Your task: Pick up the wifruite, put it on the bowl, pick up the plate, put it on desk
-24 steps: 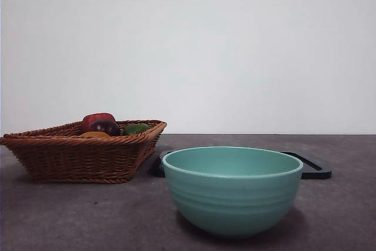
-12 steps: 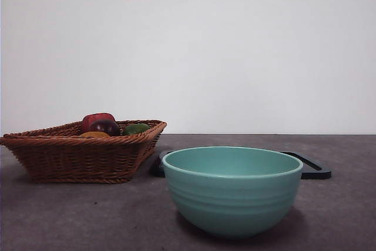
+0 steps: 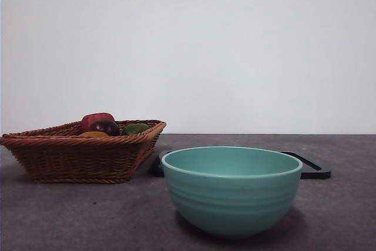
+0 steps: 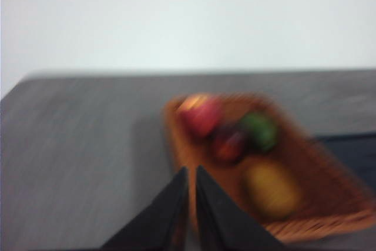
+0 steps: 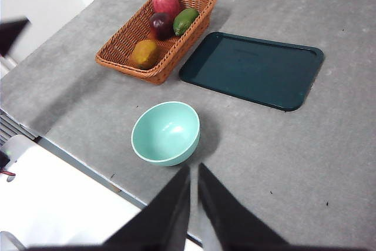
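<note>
The wifruite (image 5: 144, 53) lay in the wicker basket (image 5: 123, 48), at the corner nearest the bowl (image 5: 165, 133), with a red fruit (image 5: 166, 2), a dark purple fruit (image 5: 159, 24) and a green fruit (image 5: 185, 20) at the far end. The bowl stood empty on the counter (image 5: 305, 145), well apart from the basket, and the dark tray (image 5: 252, 69) lay just beside the basket's long side.

In the blurred left wrist view, the left gripper (image 4: 191, 174) hung above the basket's near edge, jaws together and holding nothing, with the wifruite (image 4: 272, 189) at about three o'clock from its tips and near. The right gripper (image 5: 194, 171), jaws also together and empty, hung high over the counter, the bowl at about eleven o'clock from it and the fruit far off at the same bearing.

By my reading the left arm was much the nearer to the fruit. The fruit looked slightly oblong, its long axis roughly along the basket's length, so a grasp across its narrow width would probably serve, once the jaws part. No arm showed in the front view.
</note>
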Controlling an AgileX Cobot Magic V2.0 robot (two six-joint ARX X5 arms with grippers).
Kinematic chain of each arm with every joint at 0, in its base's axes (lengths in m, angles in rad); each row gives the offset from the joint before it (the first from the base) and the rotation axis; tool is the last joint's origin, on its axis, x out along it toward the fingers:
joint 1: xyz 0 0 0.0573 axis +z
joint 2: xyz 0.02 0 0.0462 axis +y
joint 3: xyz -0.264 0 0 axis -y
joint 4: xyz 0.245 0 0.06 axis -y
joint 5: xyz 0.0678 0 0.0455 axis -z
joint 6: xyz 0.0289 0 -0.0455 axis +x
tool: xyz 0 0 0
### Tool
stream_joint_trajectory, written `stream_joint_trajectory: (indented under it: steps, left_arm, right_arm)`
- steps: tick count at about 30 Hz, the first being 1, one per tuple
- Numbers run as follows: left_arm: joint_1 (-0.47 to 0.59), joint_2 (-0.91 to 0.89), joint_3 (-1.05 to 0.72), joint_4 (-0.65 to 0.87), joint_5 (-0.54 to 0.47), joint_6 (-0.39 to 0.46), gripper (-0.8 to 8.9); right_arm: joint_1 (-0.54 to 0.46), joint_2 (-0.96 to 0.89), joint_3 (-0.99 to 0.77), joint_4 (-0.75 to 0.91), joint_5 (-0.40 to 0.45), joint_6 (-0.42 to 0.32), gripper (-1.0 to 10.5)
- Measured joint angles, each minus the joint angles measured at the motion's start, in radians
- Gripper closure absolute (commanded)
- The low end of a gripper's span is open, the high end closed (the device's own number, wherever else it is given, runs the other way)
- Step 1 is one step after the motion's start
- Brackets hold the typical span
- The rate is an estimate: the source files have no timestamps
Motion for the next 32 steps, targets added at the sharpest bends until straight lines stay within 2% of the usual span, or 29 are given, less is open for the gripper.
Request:
stream_joint_trajectory:
  steps: [2, 4, 12, 32]
  left_arm:
    - [0.000, -0.016, -0.066, -0.002, -0.066, -0.025, 7.94]
    - [0.001, -0.032, -0.114, -0.008, -0.092, -0.040, 7.94]
    - [0.001, -0.101, -0.193, 0.008, -0.095, -0.056, 7.95]
    - [0.001, -0.112, -0.217, 0.069, -0.098, -0.034, 7.94]
  right_arm:
    - [0.000, 0.000, 0.000, 0.000, 0.000, 0.000, 9.3]
    - [0.000, 0.000, 0.000, 0.000, 0.000, 0.000, 9.3]
    - [0.000, 0.000, 0.000, 0.000, 0.000, 0.000, 9.3]
    - [0.000, 0.000, 0.000, 0.000, 0.000, 0.000, 9.3]
